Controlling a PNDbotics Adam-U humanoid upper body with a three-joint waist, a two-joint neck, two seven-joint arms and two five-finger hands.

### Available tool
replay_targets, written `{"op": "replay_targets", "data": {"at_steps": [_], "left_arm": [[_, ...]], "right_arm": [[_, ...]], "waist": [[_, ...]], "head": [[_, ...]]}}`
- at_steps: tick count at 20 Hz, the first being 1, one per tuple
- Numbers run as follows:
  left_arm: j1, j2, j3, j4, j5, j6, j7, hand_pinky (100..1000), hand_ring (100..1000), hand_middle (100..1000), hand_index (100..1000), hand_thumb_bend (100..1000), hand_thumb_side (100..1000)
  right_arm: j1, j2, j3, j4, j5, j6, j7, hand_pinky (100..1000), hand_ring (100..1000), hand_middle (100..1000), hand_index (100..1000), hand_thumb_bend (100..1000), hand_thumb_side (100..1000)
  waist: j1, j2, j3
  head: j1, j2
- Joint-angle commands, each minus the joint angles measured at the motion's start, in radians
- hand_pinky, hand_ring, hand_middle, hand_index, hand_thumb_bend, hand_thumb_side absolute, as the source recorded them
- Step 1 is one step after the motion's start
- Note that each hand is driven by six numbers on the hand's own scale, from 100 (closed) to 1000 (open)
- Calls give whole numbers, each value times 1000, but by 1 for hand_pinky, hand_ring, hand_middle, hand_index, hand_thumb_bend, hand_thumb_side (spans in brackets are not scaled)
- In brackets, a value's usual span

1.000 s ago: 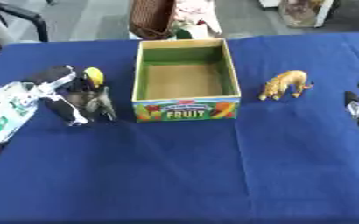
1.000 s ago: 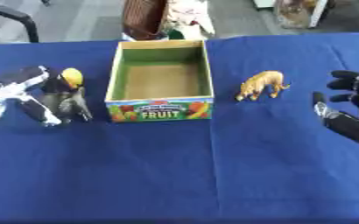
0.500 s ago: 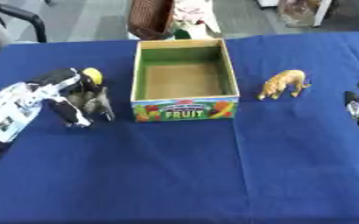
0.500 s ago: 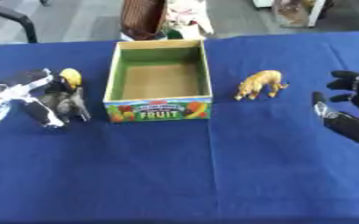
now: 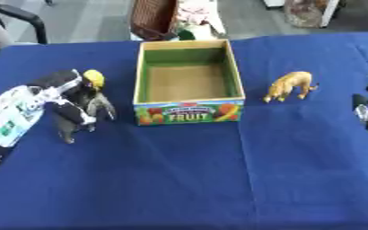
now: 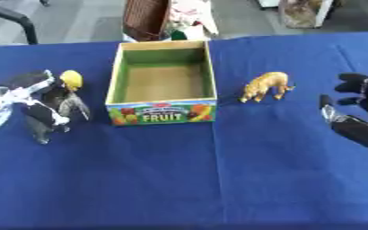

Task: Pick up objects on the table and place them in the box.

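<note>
Left hand (image 5: 50,96) curled round dark toy figure (image 5: 83,102) beside empty box (image 5: 187,81); right hand (image 6: 358,112) idle, fingers relaxed. Best: lift clear of box wall before release. Toy lion (image 5: 291,85) waits on worktop (image 5: 218,179).

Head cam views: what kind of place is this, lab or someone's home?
Probably a lab or demo room, not a home: a table under a blue cloth, staged props on it (a cardboard fruit box, a toy animal), and bare grey floor with a chair leg behind.
</note>
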Motion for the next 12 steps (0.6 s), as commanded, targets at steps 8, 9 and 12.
{"op": "replay_targets", "data": {"at_steps": [8, 9, 12], "left_arm": [[-7, 36, 28, -36, 3, 21, 25, 304, 107, 100, 336, 231, 218], [-6, 40, 31, -40, 3, 21, 22, 301, 104, 100, 333, 234, 219], [-4, 55, 41, -60, 6, 22, 14, 299, 100, 100, 328, 240, 218]], "right_arm": [[-13, -15, -7, -9, 2, -3, 1, 620, 739, 593, 777, 249, 105], [-13, -16, -8, -9, 3, -3, 0, 620, 739, 593, 777, 250, 104], [-13, -16, -8, -8, 3, -3, 0, 620, 739, 593, 777, 250, 104]], "waist": [[-3, -15, 4], [-3, -15, 4], [-3, -16, 5]], "head": [[-3, 5], [-3, 5], [-4, 5]]}}
